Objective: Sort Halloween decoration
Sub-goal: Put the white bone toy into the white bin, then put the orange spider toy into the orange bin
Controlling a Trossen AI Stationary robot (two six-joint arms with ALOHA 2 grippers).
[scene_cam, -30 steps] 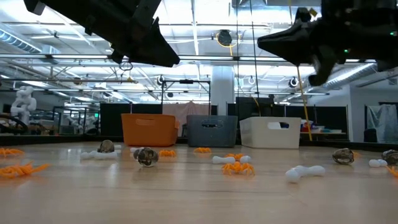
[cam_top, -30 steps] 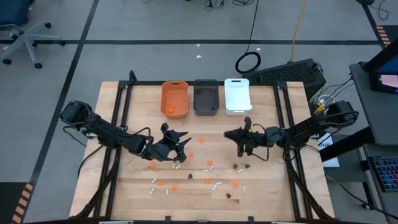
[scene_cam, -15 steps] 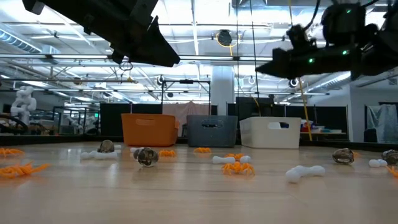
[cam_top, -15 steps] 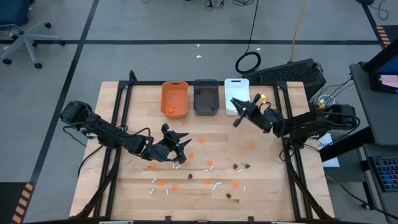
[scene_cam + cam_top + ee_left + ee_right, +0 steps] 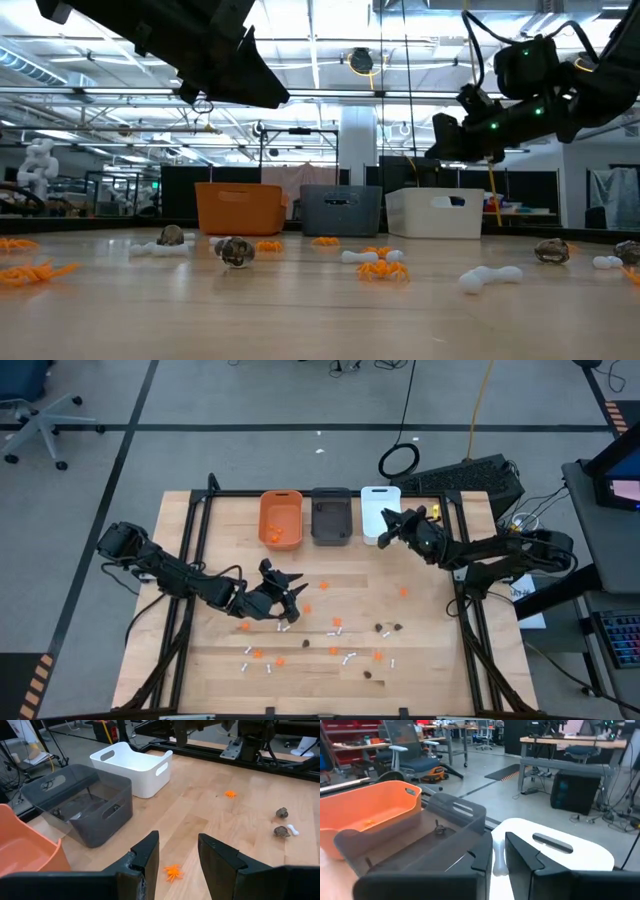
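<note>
Tiny Halloween pieces lie scattered on the wooden table: orange blobs (image 5: 307, 609), dark lumps (image 5: 381, 628) and white sticks (image 5: 349, 658). At the far edge stand an orange bin (image 5: 281, 520), a dark grey bin (image 5: 331, 517) and a white bin (image 5: 378, 505). My right gripper (image 5: 384, 534) hangs over the white bin's near part (image 5: 555, 850), pointing about level. Its fingers (image 5: 480, 857) stand a narrow gap apart, and only white shows in the gap. My left gripper (image 5: 292, 592) hovers open above the table's left middle, with an orange blob (image 5: 173, 871) on the wood below its fingers.
The orange bin holds a few orange pieces (image 5: 275, 535). A black frame rail (image 5: 320, 493) runs behind the bins and down both sides of the table. Bare wood lies between the bins and the scattered pieces. One orange blob (image 5: 404, 592) lies apart at the right.
My right gripper has swung from above the table's middle toward the far edge, and now stands over the white bin. It has rolled about its own axis on the way. My left gripper has kept still.
</note>
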